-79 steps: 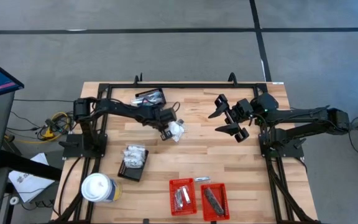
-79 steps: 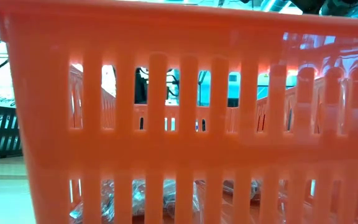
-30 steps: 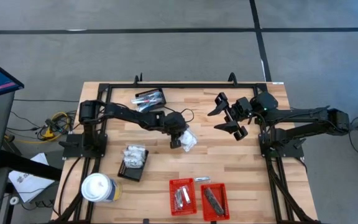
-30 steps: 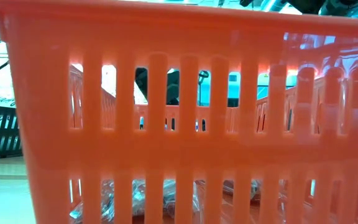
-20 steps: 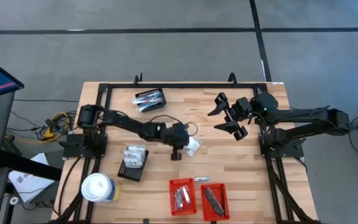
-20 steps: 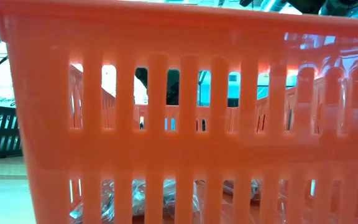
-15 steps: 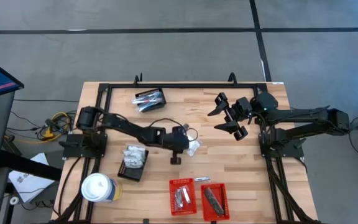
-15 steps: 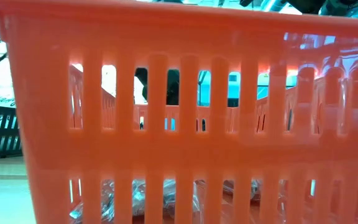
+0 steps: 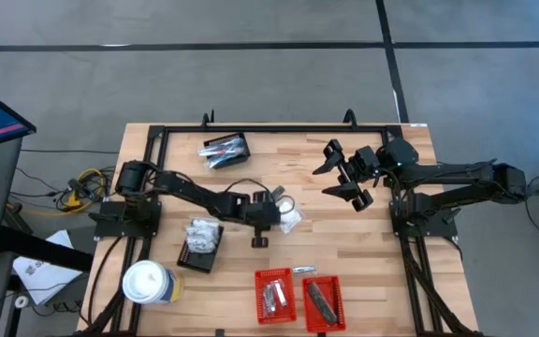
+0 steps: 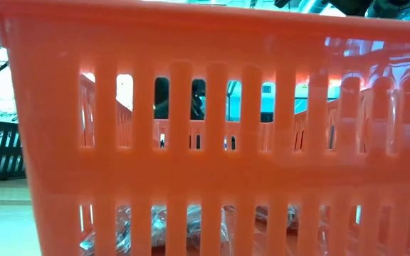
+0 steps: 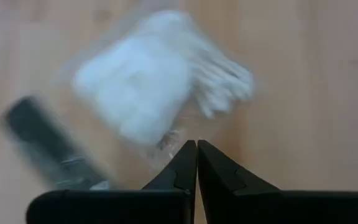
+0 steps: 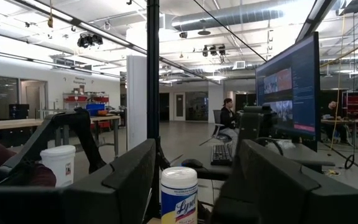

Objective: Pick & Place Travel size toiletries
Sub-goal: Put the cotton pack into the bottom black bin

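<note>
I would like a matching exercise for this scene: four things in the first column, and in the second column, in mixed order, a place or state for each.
Column one:
1. left gripper
2. right gripper
3. tub of Lysol wipes
4. black basket

Column two:
A. open, raised at the right side of the table
B. holds a heap of white packets
C. shut on the clear wrap of a white packet, mid-table
D. stands at the front left corner

Pairs: 1-C, 2-A, 3-D, 4-B
</note>
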Motion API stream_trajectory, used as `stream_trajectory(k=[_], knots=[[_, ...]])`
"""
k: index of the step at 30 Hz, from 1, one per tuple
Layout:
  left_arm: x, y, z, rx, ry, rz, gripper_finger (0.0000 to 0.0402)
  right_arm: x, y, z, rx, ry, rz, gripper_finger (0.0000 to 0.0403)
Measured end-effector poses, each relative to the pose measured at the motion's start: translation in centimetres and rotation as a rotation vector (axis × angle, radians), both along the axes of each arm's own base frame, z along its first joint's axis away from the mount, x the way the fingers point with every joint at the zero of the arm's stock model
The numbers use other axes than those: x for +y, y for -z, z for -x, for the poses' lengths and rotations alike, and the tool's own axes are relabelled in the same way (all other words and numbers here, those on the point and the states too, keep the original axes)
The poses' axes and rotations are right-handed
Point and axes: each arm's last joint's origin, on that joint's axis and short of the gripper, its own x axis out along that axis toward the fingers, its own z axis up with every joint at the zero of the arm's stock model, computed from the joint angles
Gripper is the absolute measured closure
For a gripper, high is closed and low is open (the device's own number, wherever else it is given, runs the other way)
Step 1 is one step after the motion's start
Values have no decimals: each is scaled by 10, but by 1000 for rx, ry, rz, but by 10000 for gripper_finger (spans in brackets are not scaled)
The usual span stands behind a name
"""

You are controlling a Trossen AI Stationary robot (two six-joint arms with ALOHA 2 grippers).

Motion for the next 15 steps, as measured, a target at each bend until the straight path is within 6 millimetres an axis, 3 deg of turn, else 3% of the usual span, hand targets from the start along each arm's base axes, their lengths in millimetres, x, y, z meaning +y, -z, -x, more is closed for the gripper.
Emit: stream_trajectory(k=[9, 12, 15], knots=[[60, 0, 1, -1, -179, -35, 394, 0, 0, 0, 0, 0, 0, 173], [66, 0, 1, -1, -205, -55, 394, 0, 0, 0, 3, 0, -1, 173], [56, -3, 0, -12, -179, -61, 394, 0, 0, 0, 4, 0, -1, 173]])
